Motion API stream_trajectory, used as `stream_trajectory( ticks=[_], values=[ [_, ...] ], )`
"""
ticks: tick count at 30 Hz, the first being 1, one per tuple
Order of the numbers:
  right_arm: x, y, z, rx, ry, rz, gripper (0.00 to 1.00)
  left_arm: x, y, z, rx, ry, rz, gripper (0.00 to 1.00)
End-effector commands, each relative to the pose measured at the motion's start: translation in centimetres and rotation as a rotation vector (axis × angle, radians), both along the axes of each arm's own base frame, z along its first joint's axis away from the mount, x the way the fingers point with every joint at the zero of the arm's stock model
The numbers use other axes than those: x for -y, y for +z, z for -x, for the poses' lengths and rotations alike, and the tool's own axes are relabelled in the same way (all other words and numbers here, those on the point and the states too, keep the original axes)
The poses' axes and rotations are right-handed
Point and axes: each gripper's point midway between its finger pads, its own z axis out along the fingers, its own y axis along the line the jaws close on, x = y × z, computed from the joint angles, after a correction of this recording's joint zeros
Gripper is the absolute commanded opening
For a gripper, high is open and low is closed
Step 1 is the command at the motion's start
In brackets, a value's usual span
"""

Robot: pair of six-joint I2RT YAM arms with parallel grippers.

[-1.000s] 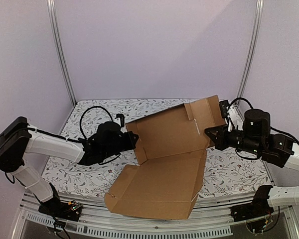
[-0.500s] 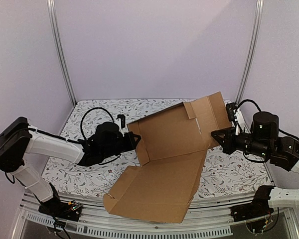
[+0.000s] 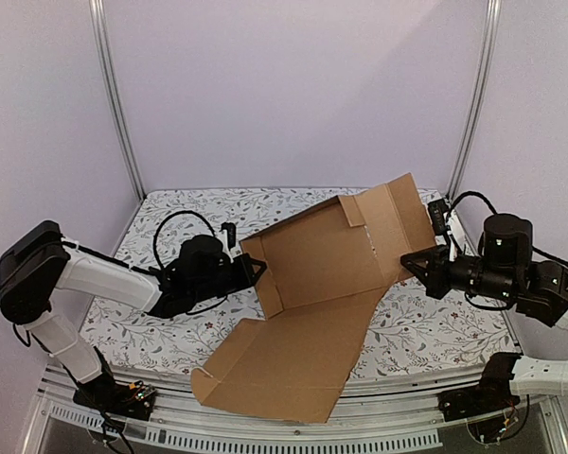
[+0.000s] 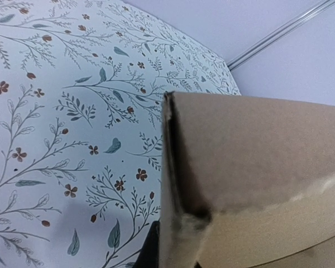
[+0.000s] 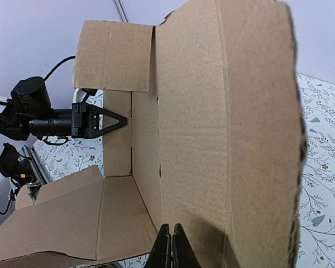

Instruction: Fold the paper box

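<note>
Floral table (image 3: 133,331) bore 1 paper box (image 3: 331,255), half open at centre with its rear panel raised; we logged left gripper (image 3: 257,269) and right gripper (image 3: 407,265), both clenched, tips against the panel's 2 side edges, apparently propping it for folding.

place: robot lab cell | evidence: robot arms (image 3: 104,279), aluminium frame posts (image 3: 114,104), plain lilac walls (image 3: 293,85), floral-covered table (image 3: 161,331)
</note>
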Motion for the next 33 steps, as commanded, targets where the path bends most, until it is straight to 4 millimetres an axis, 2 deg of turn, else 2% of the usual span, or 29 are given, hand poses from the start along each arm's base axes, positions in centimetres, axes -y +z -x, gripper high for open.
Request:
stream_trajectory(
  ticks=[1,25,33],
  values=[
    [0.3,-1.2,0.5,-0.016,0.011,0.030,0.02,0.4,0.8,-0.4,0.002,-0.005,0.080,0.00],
    [1.9,-0.4,0.6,0.017,-0.044,0.029,0.06,1.8,1.7,0.3,0.034,-0.083,0.122,0.00],
    [1.9,0.1,1.0,0.027,-0.027,0.016,0.00,2.2,2.2,0.4,0.051,-0.098,0.123,0.00]
  ],
)
